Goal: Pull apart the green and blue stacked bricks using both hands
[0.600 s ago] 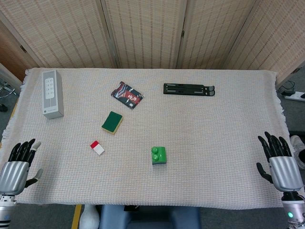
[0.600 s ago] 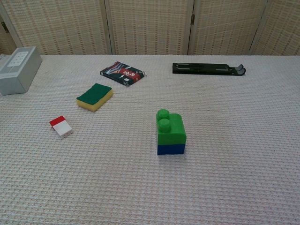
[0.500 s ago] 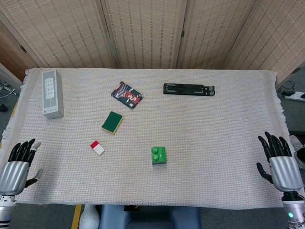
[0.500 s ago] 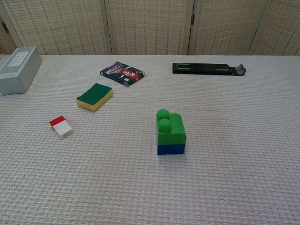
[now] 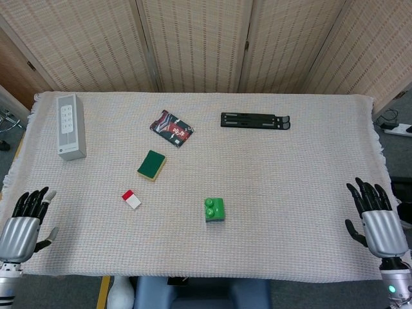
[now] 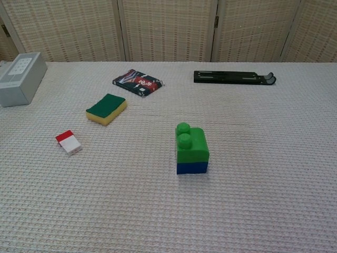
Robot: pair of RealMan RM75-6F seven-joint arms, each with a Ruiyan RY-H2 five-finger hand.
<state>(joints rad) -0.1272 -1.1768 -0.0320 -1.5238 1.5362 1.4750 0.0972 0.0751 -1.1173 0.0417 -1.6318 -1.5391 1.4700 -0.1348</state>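
A green brick (image 6: 191, 144) sits pressed onto a blue brick (image 6: 192, 167) near the middle of the table; the head view shows the green brick (image 5: 214, 209) from above with only a sliver of blue under it. My left hand (image 5: 20, 225) hovers over the table's front left corner, fingers spread, holding nothing. My right hand (image 5: 376, 219) is at the front right edge, fingers spread and empty too. Both hands are far from the stack. Neither hand appears in the chest view.
A small red and white block (image 5: 131, 199) and a green and yellow sponge (image 5: 151, 165) lie left of the stack. Further back are a patterned packet (image 5: 172, 128), a black stand (image 5: 255, 120) and a grey box (image 5: 70, 126).
My right hand has not moved. The stack and my left hand have not moved.
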